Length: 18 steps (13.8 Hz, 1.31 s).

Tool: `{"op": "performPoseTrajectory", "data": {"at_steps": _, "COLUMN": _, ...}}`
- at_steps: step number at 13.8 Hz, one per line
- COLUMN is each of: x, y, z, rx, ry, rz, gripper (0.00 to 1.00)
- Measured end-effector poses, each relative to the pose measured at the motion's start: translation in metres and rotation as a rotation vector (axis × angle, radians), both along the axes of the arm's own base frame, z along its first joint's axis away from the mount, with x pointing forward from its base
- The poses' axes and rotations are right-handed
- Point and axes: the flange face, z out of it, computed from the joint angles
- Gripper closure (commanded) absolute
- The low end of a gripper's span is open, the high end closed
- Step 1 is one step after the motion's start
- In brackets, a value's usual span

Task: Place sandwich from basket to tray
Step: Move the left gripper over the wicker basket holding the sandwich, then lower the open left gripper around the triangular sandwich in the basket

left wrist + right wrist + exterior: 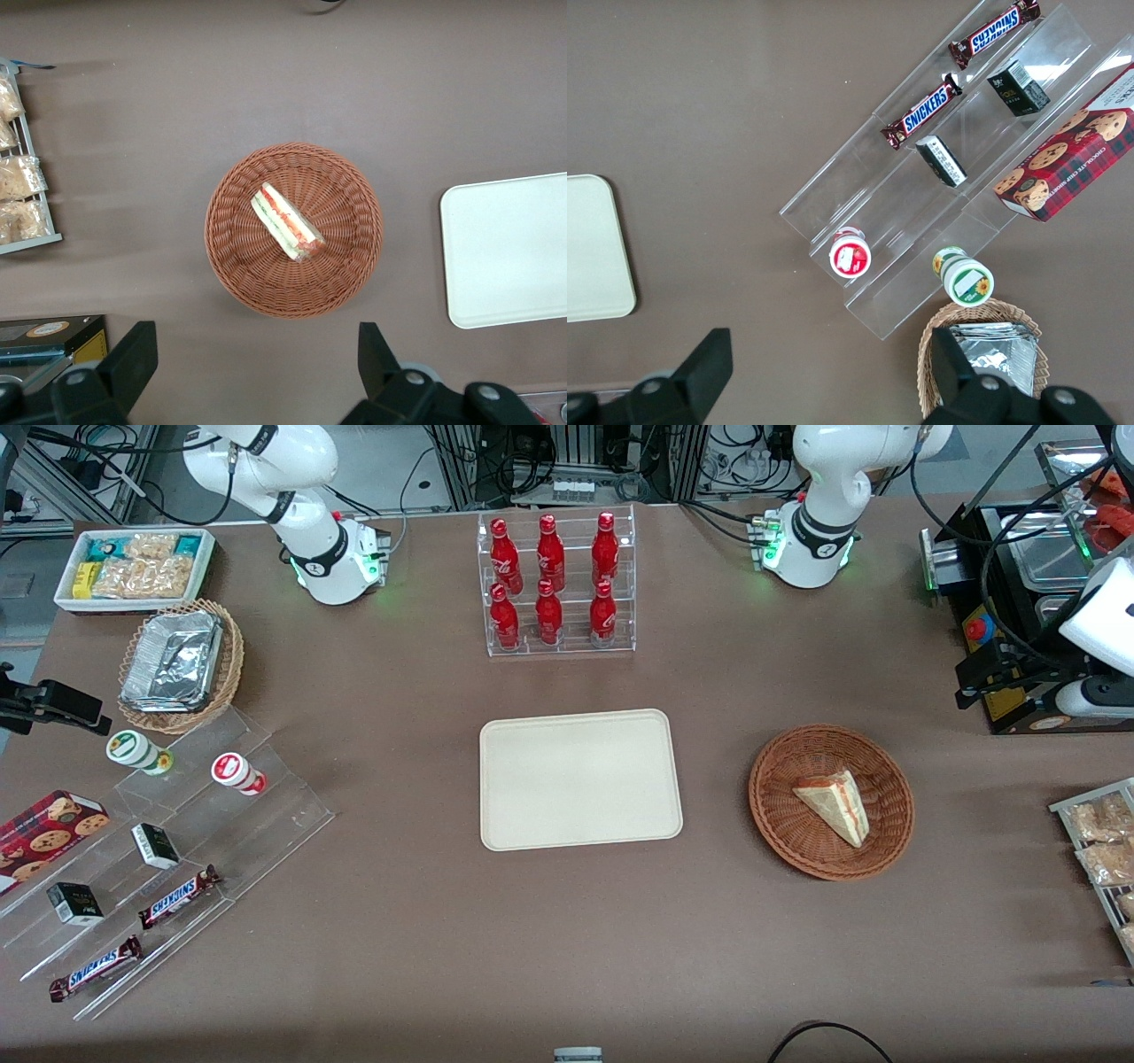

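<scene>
Triangular pale-bread sandwich [834, 803] with red and green filling: lies inside round reddish-brown woven wicker basket [886, 840]. Flat rectangular cream-beige plastic tray [580, 779]: bare, beside the basket, well apart. Left arm's black two-finger gripper [250, 356]: fingers spread wide, holding nothing, high above the basket.

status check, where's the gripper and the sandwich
Gripper open, high above the basket, fingers empty. Sandwich in the basket, untouched. Tray bare beside the basket, nothing between them.
</scene>
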Motion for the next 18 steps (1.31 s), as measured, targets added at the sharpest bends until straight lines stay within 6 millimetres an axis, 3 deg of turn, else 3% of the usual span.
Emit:
{"op": "performPoseTrajectory", "data": {"at_steps": 6, "x": -0.005, "y": 0.003, "z": -0.004, "rx": 0.002, "ry": 0.041, "rz": 0.005, "gripper": 0.00}}
{"op": "performPoseTrajectory", "data": {"at_steps": 10, "x": -0.007, "y": 0.006, "z": -0.030, "rx": 0.006, "ry": 0.072, "rz": 0.031, "gripper": 0.00}}
{"op": "performPoseTrajectory", "data": {"at_steps": 13, "x": -0.004, "y": 0.004, "z": -0.075, "rx": -0.001, "ry": 0.037, "rz": 0.178, "gripper": 0.00}}
{"op": "performPoseTrajectory", "data": {"at_steps": 18, "x": -0.016, "y": -0.015, "z": -0.197, "rx": -0.035, "ry": -0.036, "rz": 0.431, "gripper": 0.00}}
